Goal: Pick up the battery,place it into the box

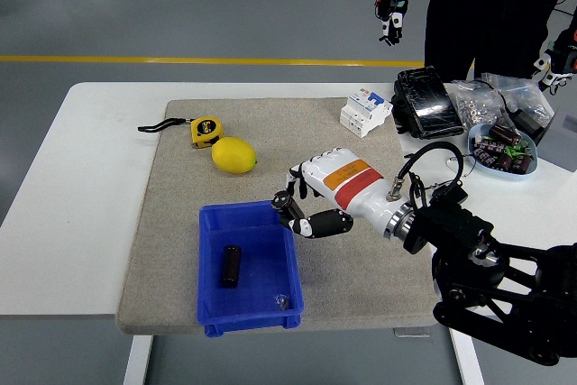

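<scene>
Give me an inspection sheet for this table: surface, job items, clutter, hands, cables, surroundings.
Surface: white table with a grey mat.
Job's things: battery is in the right hand, not yet in the blue box.
Clutter: lemon, tape measure, circuit breaker, black pack, bowl of parts, bags.
Hands: right hand at the box's far right corner, fingers curled, holding the battery; left not in view.
Cables: black loop at the right wrist.
Surroundings: person at the far side, grey floor with a yellow line.
</scene>
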You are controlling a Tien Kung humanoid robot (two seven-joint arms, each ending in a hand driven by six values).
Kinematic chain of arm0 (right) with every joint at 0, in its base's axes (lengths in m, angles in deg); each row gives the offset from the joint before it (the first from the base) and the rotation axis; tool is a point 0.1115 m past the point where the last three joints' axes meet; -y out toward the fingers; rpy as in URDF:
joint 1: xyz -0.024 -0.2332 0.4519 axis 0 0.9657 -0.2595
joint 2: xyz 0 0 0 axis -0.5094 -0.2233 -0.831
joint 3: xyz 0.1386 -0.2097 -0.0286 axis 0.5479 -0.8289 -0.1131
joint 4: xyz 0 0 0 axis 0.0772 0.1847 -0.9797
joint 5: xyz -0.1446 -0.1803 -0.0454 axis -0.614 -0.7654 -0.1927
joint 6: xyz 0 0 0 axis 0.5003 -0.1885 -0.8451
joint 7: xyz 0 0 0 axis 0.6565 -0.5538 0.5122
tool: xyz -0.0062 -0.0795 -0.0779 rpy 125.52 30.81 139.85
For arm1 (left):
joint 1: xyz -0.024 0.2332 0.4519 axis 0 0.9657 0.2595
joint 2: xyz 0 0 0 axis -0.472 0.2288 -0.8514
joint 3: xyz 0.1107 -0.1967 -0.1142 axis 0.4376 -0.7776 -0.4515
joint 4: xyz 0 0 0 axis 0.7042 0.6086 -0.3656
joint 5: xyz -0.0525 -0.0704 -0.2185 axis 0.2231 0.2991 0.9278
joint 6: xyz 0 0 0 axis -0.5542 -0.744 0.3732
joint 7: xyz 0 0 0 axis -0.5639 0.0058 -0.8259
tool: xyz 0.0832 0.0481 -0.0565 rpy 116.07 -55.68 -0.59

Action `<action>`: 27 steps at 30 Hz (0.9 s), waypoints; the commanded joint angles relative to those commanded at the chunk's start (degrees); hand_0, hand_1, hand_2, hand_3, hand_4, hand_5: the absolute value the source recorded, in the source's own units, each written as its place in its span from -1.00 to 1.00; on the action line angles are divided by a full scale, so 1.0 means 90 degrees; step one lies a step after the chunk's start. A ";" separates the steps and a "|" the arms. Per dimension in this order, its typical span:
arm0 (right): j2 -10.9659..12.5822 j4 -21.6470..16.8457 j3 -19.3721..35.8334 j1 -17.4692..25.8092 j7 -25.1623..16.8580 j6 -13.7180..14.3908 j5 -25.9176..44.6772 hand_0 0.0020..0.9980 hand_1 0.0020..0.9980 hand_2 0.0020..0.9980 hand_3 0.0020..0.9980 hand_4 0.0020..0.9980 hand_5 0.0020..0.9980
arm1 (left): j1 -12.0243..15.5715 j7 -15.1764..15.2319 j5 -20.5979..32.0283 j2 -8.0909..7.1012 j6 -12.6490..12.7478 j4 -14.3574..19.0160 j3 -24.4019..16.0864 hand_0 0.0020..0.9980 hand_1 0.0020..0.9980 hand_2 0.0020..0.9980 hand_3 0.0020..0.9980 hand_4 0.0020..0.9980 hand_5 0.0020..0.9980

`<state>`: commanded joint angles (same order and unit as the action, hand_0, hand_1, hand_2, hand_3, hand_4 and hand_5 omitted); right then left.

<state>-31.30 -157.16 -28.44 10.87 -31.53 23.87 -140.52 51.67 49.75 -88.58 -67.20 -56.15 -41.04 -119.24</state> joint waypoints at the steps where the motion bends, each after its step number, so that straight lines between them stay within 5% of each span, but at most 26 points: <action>1: -0.0061 -0.0034 -0.0067 -0.0043 0.0008 -0.0019 -0.0005 -0.65 -0.32 -0.17 -0.15 0.39 -0.18 | 0.0002 0.0000 -0.0001 -0.0001 0.0000 0.0001 0.0000 0.29 0.28 0.29 0.16 0.25 0.16; 13: -0.0705 0.0305 -0.0729 -0.0542 0.0147 -0.0534 -0.0084 -0.60 -0.26 -0.06 -0.07 0.44 -0.23 | 0.0027 -0.0017 -0.0083 -0.0016 -0.0016 0.0008 -0.0040 0.29 0.28 0.29 0.16 0.25 0.16; 14: -0.0730 0.0328 -0.0736 -0.0553 0.0156 -0.0572 -0.0097 -0.60 -0.26 -0.06 -0.07 0.44 -0.23 | 0.0030 -0.0019 -0.0084 -0.0018 -0.0016 0.0009 -0.0043 0.29 0.28 0.29 0.16 0.25 0.16; 15: -0.0755 0.0353 -0.0735 -0.0563 0.0152 -0.0598 -0.0101 -0.53 -0.16 0.17 0.12 0.52 -0.24 | 0.0033 -0.0021 -0.0086 -0.0019 -0.0014 0.0009 -0.0046 0.29 0.28 0.29 0.16 0.25 0.16; 26: -0.0725 0.0463 -0.0474 -0.0672 0.0081 -0.0702 -0.0067 -0.51 -0.14 0.26 0.16 0.56 -0.23 | 0.0055 -0.0039 -0.0154 -0.0056 -0.0033 0.0012 -0.0093 0.29 0.28 0.29 0.16 0.26 0.16; 27: -0.0723 0.0472 -0.0474 -0.0672 0.0079 -0.0723 -0.0061 -0.44 -0.08 0.39 0.24 0.62 -0.22 | 0.0057 -0.0040 -0.0165 -0.0055 -0.0035 0.0011 -0.0098 0.29 0.28 0.29 0.16 0.26 0.16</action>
<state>-37.81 -152.91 -32.71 4.83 -30.82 17.36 -141.07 52.19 49.40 -90.06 -67.70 -56.46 -40.93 -120.12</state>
